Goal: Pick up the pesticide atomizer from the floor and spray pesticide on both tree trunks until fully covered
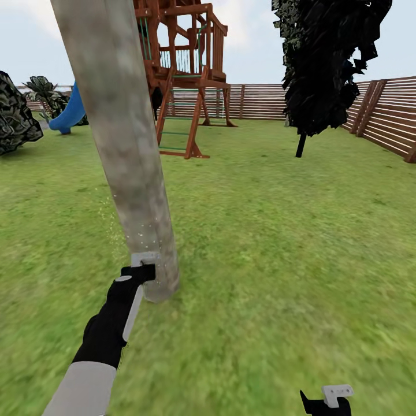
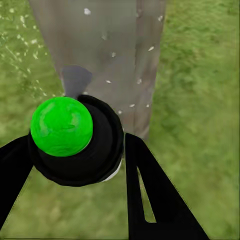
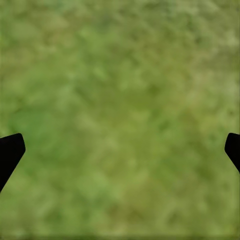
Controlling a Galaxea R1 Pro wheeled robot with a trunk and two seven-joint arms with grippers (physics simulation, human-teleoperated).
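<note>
The pesticide atomizer (image 2: pixel 62 125), a black body with a round bright-green cap, sits between the black fingers of my left gripper (image 2: pixel 75 155), which is shut on it. It points at a thick mottled grey-beige tree trunk (image 2: pixel 100 50) close ahead. In the head view my left gripper (image 1: pixel 141 270) is right at the base of that tree trunk (image 1: pixel 124 144). White pesticide specks (image 1: pixel 111 222) float beside the trunk and dot its bark (image 2: pixel 132 80). My right gripper (image 3: pixel 120 150) hangs open over bare grass, low at the right (image 1: pixel 330 401).
A wooden play tower (image 1: pixel 188 75) with a blue slide (image 1: pixel 69 115) stands behind the trunk. A dark-leaved tree (image 1: pixel 323 63) rises at the right, near the slatted fence (image 1: pixel 387 115). A dark bush (image 1: pixel 14 118) sits at the far left. Grass (image 1: pixel 271 242) lies all around.
</note>
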